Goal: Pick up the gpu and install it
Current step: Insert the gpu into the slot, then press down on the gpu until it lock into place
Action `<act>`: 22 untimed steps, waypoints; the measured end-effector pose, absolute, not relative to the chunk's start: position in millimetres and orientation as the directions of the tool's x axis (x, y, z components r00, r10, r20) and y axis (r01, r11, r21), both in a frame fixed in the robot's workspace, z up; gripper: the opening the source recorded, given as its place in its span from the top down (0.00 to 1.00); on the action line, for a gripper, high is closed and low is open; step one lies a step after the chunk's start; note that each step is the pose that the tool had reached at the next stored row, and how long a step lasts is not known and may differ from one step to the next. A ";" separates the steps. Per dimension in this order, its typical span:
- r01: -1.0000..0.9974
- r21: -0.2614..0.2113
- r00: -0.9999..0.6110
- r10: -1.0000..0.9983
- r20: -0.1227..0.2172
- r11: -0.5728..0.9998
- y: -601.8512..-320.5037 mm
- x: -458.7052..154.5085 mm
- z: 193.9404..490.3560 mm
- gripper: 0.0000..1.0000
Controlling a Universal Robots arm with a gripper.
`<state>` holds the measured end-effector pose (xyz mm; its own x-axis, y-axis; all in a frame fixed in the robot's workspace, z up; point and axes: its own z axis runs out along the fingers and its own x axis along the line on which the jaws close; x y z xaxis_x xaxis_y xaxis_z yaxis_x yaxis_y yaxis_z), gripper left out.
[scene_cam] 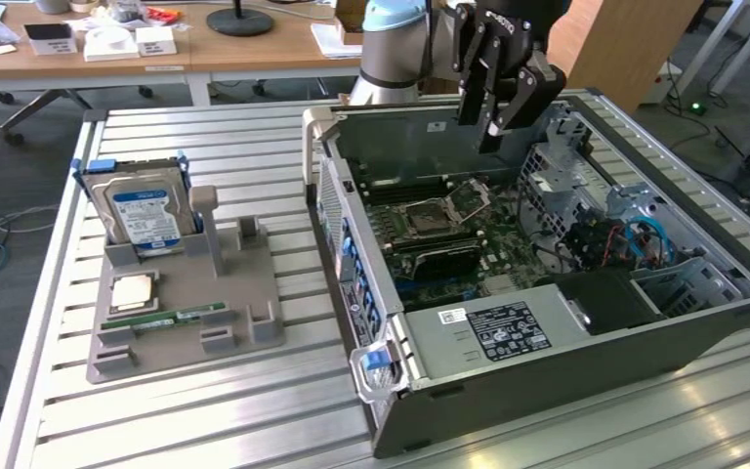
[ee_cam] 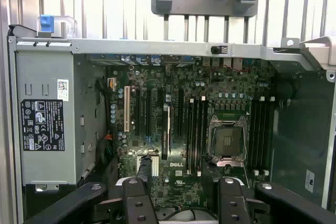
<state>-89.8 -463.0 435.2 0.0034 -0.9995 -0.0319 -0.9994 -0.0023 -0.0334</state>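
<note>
The gpu point(scene_cam: 430, 258) is a thin dark card standing on edge in a slot of the motherboard inside the open computer case point(scene_cam: 327, 186). In the wrist view the gpu point(ee_cam: 165, 129) appears edge-on, among the expansion slots beside the memory slots. My gripper point(scene_cam: 499, 122) hangs above the back of the case, over the motherboard and clear of the card. Its black fingers point(ee_cam: 135, 200) stand wide apart, open, with nothing between them.
A grey parts tray point(scene_cam: 251, 293) lies on the slatted table at the exterior view's left. It holds an upright hard drive point(scene_cam: 145, 210), a processor point(scene_cam: 132, 291) and a green memory stick point(scene_cam: 180, 317). Inside the case are the power supply point(scene_cam: 506, 327), processor socket point(ee_cam: 228, 142) and drive cages point(scene_cam: 609, 210).
</note>
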 end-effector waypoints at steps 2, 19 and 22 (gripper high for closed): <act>-0.999 -0.033 0.003 -0.999 -0.032 -0.002 -463.0 -89.8 435.2 0.49; -0.999 -0.033 0.003 -0.999 -0.032 -0.002 -463.0 -89.7 435.2 0.69; -0.999 -0.033 0.003 -0.999 -0.032 -0.002 -463.0 -89.7 435.2 0.80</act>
<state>-89.7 -463.0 435.2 0.0034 -0.9995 -0.0319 -0.9994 -0.0023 -0.0335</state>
